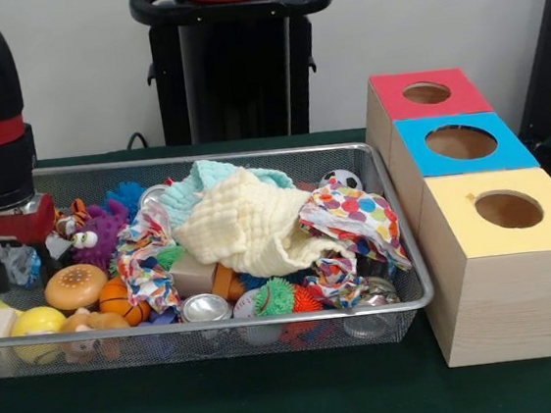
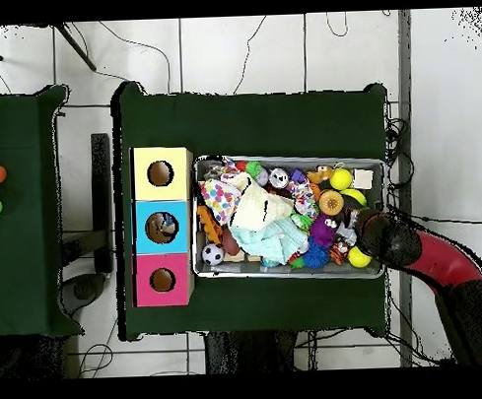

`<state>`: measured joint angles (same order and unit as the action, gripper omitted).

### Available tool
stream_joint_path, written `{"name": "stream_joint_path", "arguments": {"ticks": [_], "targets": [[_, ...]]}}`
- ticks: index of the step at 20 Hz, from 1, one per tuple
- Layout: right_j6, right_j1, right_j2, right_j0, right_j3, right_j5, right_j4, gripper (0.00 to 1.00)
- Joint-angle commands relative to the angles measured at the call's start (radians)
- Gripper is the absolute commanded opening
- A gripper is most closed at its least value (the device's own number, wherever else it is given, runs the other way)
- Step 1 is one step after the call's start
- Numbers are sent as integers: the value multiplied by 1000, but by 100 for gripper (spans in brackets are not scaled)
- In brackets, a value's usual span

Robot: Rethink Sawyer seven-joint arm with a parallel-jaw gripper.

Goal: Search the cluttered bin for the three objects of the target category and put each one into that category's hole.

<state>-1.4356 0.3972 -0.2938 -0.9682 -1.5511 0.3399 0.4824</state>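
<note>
The silver wire-mesh bin sits on the green table and also shows in the overhead view. It holds a heap: a cream cloth, a polka-dot cloth, a tiger toy, a purple spiky toy, a bun-shaped toy, a small basketball, a yellow ball, a soccer ball and a metal can. My gripper hangs low over the bin's left end, beside the tiger toy; overhead it is at the bin's right end.
Three wooden boxes with round holes stand in a row against the bin's right side: red top, blue top, yellow top. Overhead, something shows inside the blue box's hole. The robot pedestal stands behind the bin.
</note>
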Motion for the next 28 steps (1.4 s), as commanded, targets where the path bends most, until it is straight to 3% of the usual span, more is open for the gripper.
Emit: {"name": "stream_joint_path", "arguments": {"ticks": [1,26,27,28], "targets": [[-60,1,-70,-13,-152,36,-20,100],[-42,-31,-72,-40,-176,6,10,100],[-41,-32,-68,-38,-175,8,14,0],[-40,-33,-67,-37,-175,11,14,0]]}}
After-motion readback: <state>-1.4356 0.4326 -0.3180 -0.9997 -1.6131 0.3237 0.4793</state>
